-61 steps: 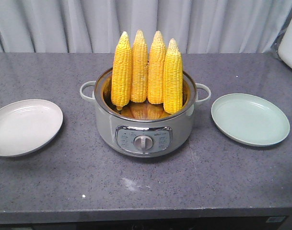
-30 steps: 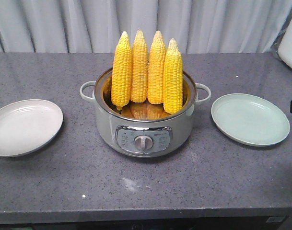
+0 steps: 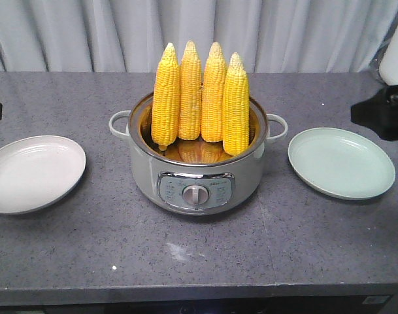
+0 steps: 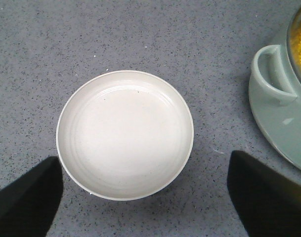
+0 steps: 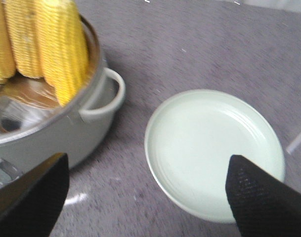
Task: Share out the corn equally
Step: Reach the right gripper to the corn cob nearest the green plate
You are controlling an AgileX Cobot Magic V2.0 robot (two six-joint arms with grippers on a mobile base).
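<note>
In the front view, four cobs of corn (image 3: 200, 98) are standing upright, side by side, in a round grey-green pot (image 3: 195, 176). Their bumpy yellow kernels are narrowing to paler tips above the shiny metal rim. A round dial (image 3: 196, 193) is sitting on the pot's front panel. A shallow white plate (image 3: 29, 173) is lying to one side of the pot and a pale green plate (image 3: 341, 162) to the other, both apart from it on a speckled grey counter (image 3: 185, 261). A pleated grey curtain (image 3: 87, 33) is hanging behind. The right gripper (image 3: 372, 112) is showing as a dark shape at the edge, over the green plate's far side.

In the left wrist view, the left gripper (image 4: 144, 158) is hovering over the smooth, glossy white plate, its matte black fingers (image 4: 26, 197) spread wide. The pot's looped handle (image 4: 269, 74) is showing at the edge.

In the right wrist view, the right gripper's textured black fingers (image 5: 259, 197) are likewise spread wide apart over the green plate, and the corn is leaning against the pot's rim.
</note>
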